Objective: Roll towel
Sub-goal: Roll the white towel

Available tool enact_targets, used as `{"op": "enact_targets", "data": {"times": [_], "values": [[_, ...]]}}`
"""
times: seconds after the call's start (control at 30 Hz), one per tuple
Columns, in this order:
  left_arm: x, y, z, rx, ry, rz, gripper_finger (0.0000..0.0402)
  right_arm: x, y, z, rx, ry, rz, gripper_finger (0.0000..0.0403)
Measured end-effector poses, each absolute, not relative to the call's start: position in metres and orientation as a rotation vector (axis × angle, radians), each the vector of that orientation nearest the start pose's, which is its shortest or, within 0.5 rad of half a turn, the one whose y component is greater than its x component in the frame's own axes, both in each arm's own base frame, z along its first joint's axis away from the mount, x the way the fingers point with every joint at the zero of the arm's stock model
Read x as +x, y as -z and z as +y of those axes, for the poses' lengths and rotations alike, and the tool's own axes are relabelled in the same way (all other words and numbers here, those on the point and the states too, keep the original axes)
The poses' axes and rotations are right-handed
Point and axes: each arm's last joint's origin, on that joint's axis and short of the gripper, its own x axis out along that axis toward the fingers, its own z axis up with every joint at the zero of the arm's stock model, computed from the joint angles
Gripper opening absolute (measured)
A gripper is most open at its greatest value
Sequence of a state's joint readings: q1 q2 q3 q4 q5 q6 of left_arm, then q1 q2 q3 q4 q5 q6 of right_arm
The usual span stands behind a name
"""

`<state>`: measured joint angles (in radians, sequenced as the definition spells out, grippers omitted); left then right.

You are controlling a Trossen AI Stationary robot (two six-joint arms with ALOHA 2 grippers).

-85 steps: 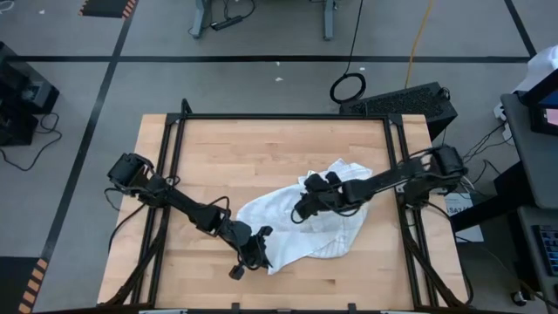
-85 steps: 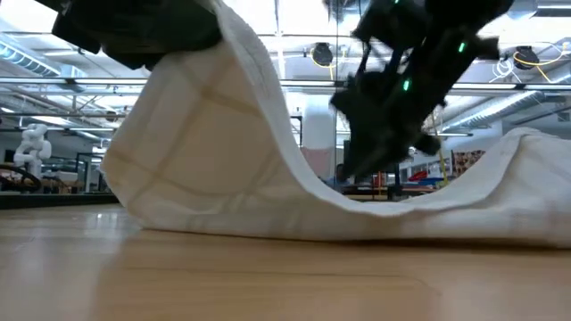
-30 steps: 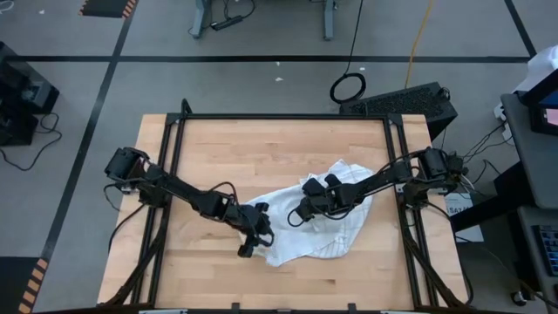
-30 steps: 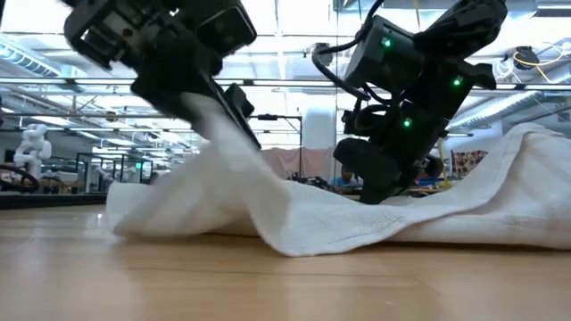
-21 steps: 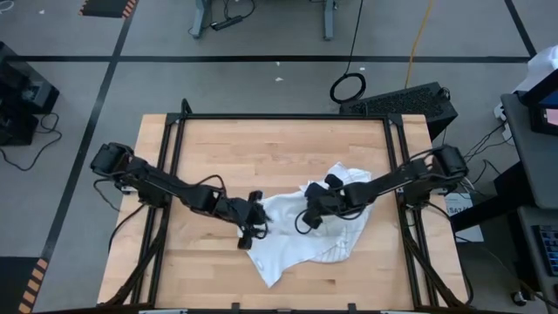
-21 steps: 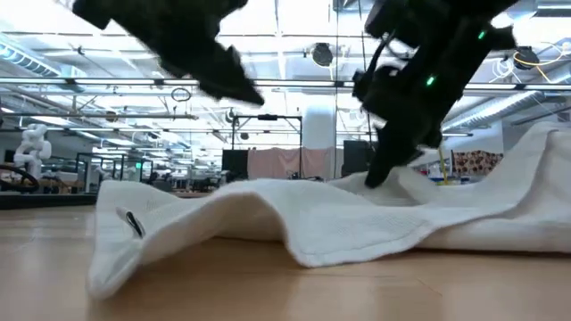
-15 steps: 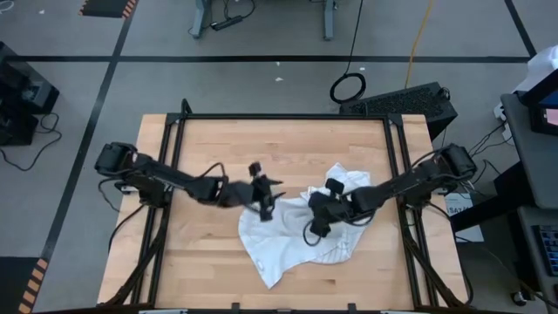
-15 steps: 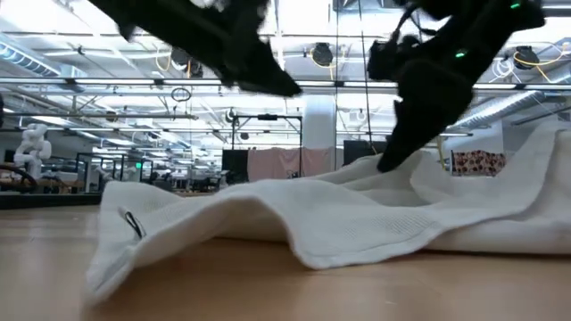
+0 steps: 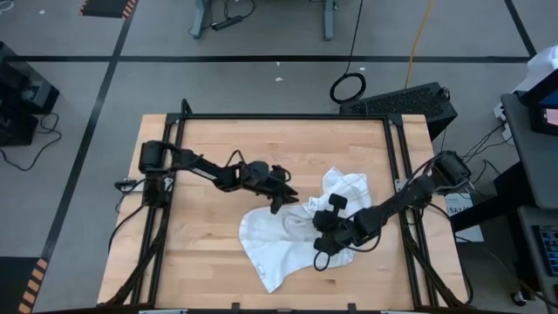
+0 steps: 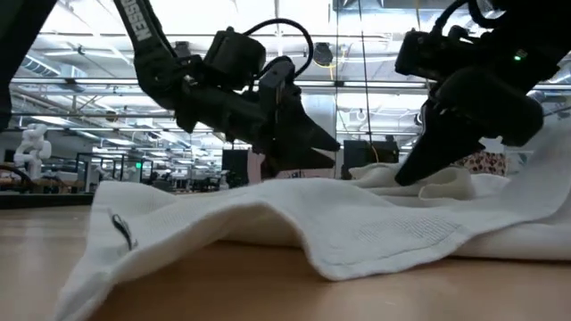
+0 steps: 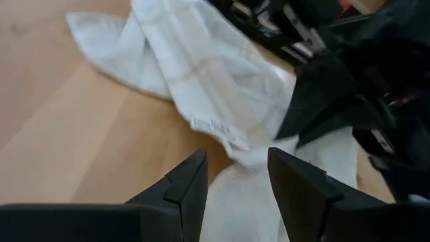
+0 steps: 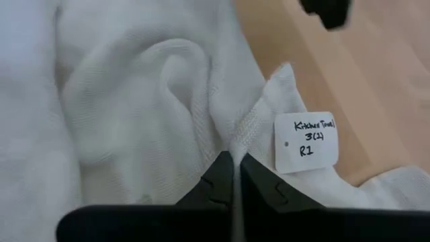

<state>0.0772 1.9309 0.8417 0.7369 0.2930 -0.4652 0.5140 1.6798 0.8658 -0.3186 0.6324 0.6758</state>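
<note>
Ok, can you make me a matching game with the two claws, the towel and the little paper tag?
Things:
1. left claw
2. right claw
3. towel
4. paper tag

States:
A. crumpled in a heap on the wooden table
B. open, holding nothing, just above the cloth
C. white with handwriting, lying by one edge of the cloth
D. shut, pinching a fold of cloth

Pairs: 1-B, 2-D, 3-A, 4-C

Robotics lab: taped grey floor [image 9: 261,83], wooden counter [image 9: 261,139] in black frame, workstation [image 9: 540,113] at three o'clock.
</note>
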Motion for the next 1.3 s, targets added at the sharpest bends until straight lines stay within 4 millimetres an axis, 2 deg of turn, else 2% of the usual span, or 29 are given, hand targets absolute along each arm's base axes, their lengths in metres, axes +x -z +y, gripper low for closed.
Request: {"op": "enact_targets", "data": {"times": [0.2, 0.5, 0.7, 0.83, 0.93, 1.13, 1.3], "values": [[0.369, -0.122, 0.003, -0.455, 0.191, 0.432, 0.0160, 0.261, -0.148, 0.146, 0.022, 0.374, 0.838, 0.0019], [0.368, -0.120, -0.014, -0.399, 0.206, 0.448, 0.0160, 0.249, -0.151, 0.162, 0.055, 0.333, 0.837, 0.0110], [0.370, -0.123, -0.018, -0.386, 0.171, 0.411, 0.0160, 0.230, -0.172, 0.160, 0.118, 0.377, 0.872, 0.0160], [0.376, -0.130, -0.021, -0.375, 0.184, 0.386, 0.0160, 0.219, -0.191, 0.155, 0.219, 0.411, 0.851, 0.0170], [0.381, -0.135, -0.021, -0.328, 0.194, 0.369, 0.0160, 0.220, -0.196, 0.154, 0.259, 0.447, 0.783, 0.0171], [0.386, -0.135, -0.021, -0.240, 0.208, 0.362, 0.0160, 0.236, -0.183, 0.162, 0.263, 0.440, 0.719, 0.0184], [0.384, -0.129, -0.020, -0.224, 0.178, 0.404, 0.0160, 0.246, -0.165, 0.154, 0.225, 0.511, 0.750, 0.0196]]}}
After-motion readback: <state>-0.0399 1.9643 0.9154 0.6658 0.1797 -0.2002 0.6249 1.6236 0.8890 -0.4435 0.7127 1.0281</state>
